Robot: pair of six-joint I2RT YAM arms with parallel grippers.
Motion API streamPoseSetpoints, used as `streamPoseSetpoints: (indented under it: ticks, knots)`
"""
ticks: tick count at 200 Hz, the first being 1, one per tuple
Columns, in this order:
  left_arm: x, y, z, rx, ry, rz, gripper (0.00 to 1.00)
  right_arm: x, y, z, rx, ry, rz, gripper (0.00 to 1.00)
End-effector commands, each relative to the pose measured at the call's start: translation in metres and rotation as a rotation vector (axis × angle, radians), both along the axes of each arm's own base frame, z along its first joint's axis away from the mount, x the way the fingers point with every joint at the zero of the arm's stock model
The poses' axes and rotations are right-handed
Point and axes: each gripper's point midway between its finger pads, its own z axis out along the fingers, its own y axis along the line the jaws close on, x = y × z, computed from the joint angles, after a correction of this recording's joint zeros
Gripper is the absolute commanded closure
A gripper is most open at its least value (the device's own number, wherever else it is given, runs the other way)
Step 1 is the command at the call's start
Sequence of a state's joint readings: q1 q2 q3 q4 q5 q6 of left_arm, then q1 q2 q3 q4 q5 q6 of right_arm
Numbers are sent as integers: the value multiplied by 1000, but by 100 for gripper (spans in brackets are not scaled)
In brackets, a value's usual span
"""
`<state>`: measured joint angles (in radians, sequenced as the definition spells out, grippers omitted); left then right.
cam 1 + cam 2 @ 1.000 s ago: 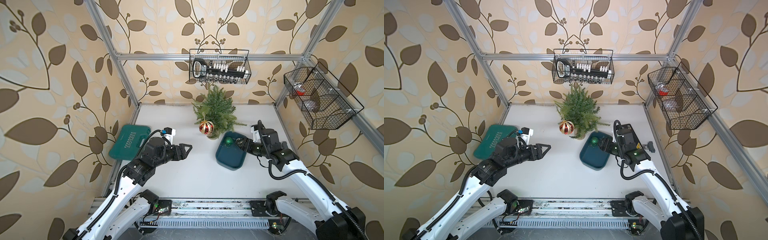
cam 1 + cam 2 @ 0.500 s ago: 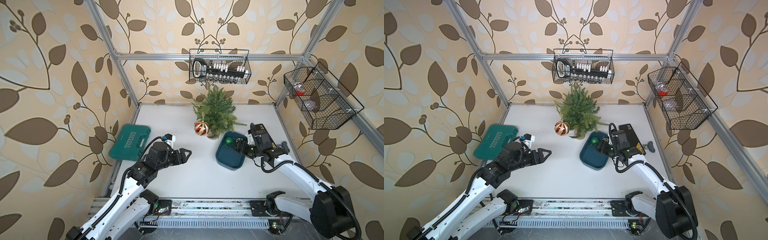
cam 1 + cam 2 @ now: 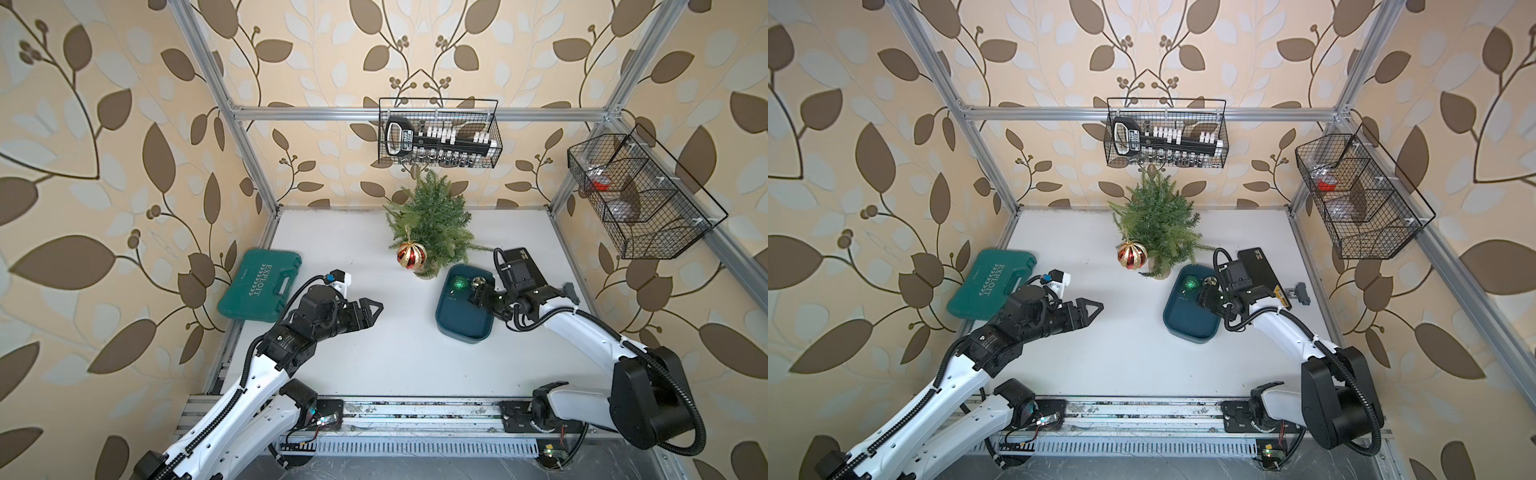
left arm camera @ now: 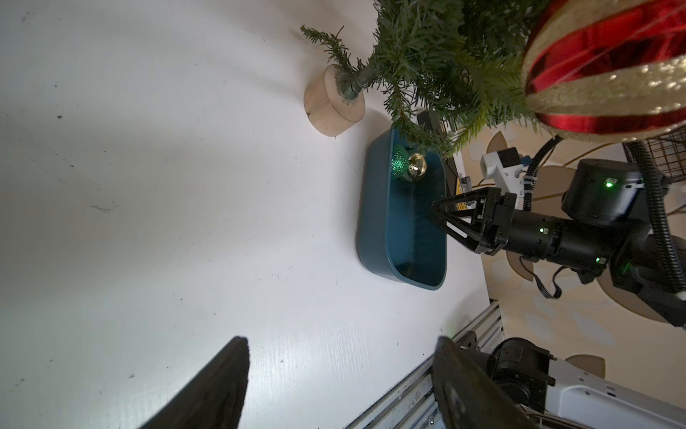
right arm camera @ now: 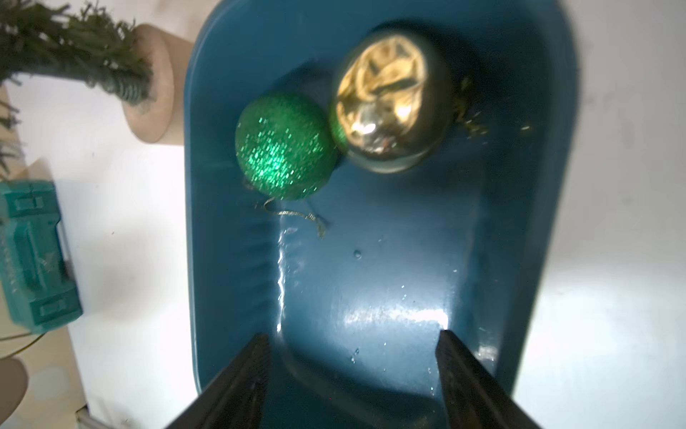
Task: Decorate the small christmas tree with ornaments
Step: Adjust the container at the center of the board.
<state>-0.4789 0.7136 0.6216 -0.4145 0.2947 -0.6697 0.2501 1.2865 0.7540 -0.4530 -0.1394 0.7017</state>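
White table (image 3: 374, 357), right claw (image 3: 477, 296) over tray (image 3: 459, 335)

- My left arm (image 3: 232, 407) reaches forward from the near rail, with the forearm angled inward and the wrist turned toward my right side.
- My left fingers (image 4: 222, 386) stand wide apart with nothing between them.
- My right arm (image 3: 582, 324) is bent sharply at the elbow, and its forearm stretches toward my left side.
- My right fingers (image 5: 237, 382) are parted and grip nothing.
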Motion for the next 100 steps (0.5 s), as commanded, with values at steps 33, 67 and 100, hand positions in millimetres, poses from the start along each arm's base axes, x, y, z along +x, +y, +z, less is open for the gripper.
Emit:
streamPoseSetpoints:
  ticks: [33,67,100]
  knots:
    - [2,-4,4,-25,-23,-3,21,1,-42,-3,-133,36,-106,29]
    - [3,-5,4,-28,-18,-5,21,18,-28,15,-88,-29,-59,29]
    - [4,-7,5,-36,-15,-7,21,33,-22,22,-97,-47,-41,30]
